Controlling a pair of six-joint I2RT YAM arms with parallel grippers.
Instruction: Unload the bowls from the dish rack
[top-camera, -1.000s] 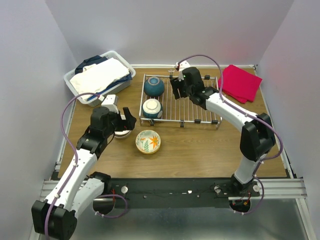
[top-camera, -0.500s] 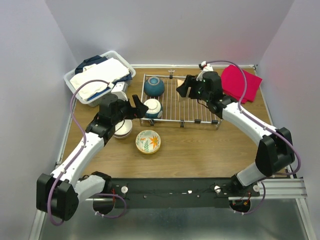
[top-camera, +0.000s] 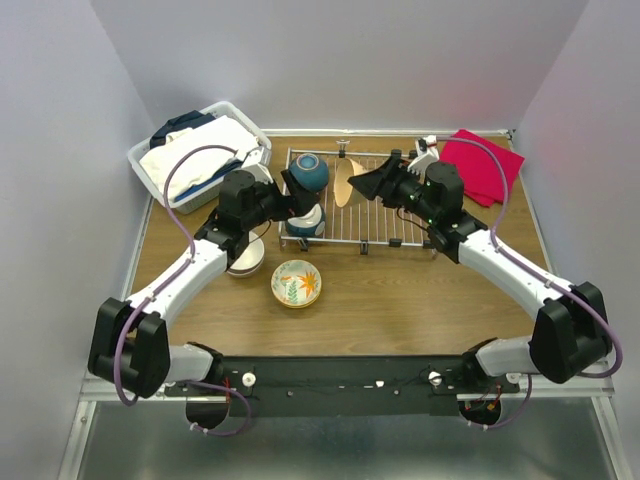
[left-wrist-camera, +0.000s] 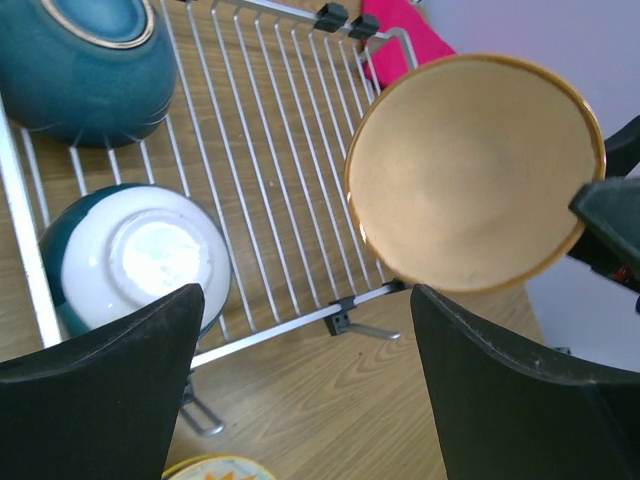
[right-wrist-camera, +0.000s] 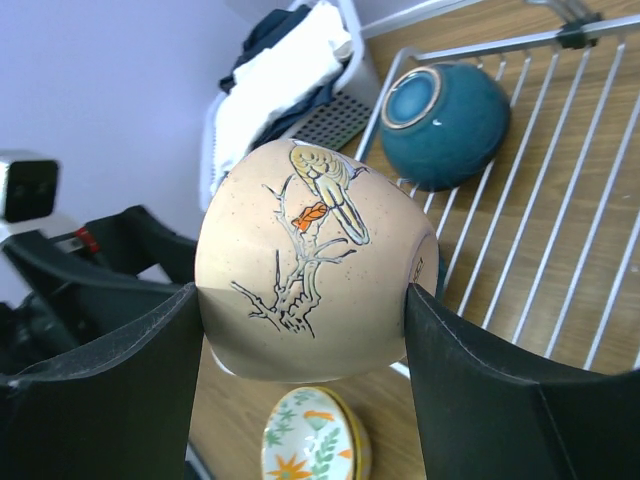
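Top external view puts both arms over the dish rack (top-camera: 390, 215) at 12 o'clock on the wooden table (top-camera: 400, 290), so the risks crowd together. On the left, the left gripper (top-camera: 298, 203) hangs empty, fingers spread wide, above the upturned white-footed bowl (top-camera: 306, 218) in the rack's near-left corner. The teal bowl (top-camera: 309, 172) stands just beside it at 12 o'clock, so a descending finger could knock it, or skid the upturned bowl along the wires. To the right, the right gripper (top-camera: 365, 183) pinches the beige bowl (top-camera: 343, 184) by its curved glazed wall, held up over the rack and tipped on its side, mouth toward the left arm. That hold looks liable to slip, and a fall would likely strike the wires or a bowl below. The 2 grippers are near each other, so either one moving inward could clash with the other. 2 bowls are already on the table: a pale bowl (top-camera: 247, 262) at 8 o'clock of the rack, partly under the left arm, and the floral bowl (top-camera: 296, 283) at 7 o'clock. A white basket (top-camera: 142, 170) of cloth sits at 10 o'clock, a red cloth (top-camera: 480, 165) at 2 o'clock, and plain pale walls (top-camera: 350, 60) close in on 3 sides.
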